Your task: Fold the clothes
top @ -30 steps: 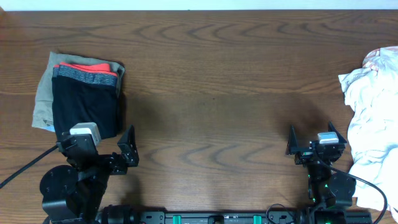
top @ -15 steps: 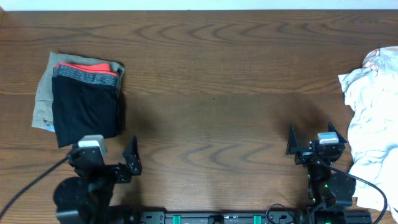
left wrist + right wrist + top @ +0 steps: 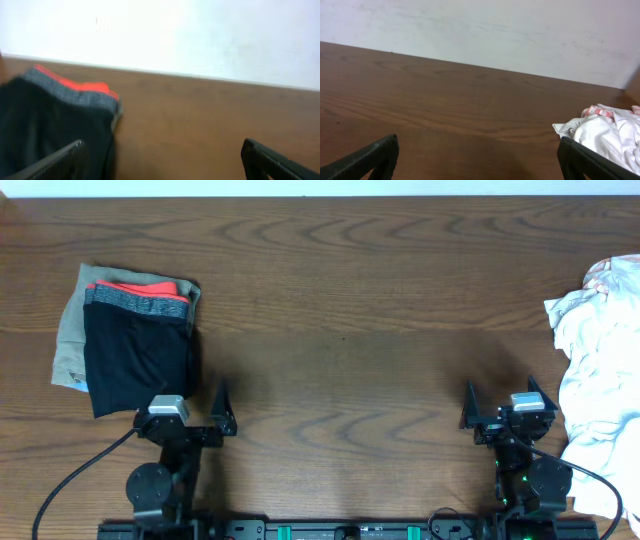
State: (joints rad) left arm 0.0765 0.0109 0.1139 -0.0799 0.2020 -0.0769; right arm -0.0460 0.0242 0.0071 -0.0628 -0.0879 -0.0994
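Overhead: black trousers [image 3: 138, 355] folded, just ahead-left of left end effector [image 3: 188, 416].

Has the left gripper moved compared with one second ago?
Yes. The left gripper has drawn back off the black trousers, down toward the table and rightwards in the overhead view.

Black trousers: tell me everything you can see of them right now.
The black trousers look like soft, matte fabric, folded into a compact rectangle, flat, with the heather-grey waistband edged orange-red at the far end. They lie on a khaki-grey garment at the table's left side. Nothing else touches them.
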